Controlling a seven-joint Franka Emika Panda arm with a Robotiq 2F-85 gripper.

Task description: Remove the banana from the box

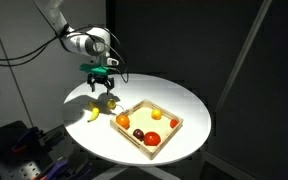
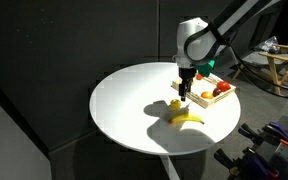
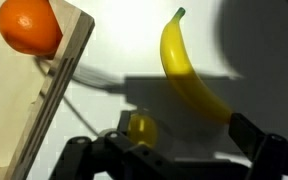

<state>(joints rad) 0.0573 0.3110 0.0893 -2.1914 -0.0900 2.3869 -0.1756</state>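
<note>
The yellow curved banana [image 1: 92, 113] lies on the white round table, outside the pale wooden box [image 1: 167, 133]. It also shows in the other exterior view [image 2: 188, 118] and in the wrist view [image 3: 189, 70]. My gripper [image 1: 100, 86] hangs well above the table beside the banana, open and empty. In the wrist view the banana's lower end shows beside the gripper's right finger. A small round yellow fruit [image 3: 141, 128] lies on the table by one finger. The box wall [image 3: 59, 85] is at the left in the wrist view.
The box holds several round fruits, among them an orange [image 3: 29, 25] in its near corner and a red one [image 1: 174, 123]. The white table [image 2: 124, 100] ends in a round edge with dark curtains behind. Equipment stands beside the table [image 1: 19, 145].
</note>
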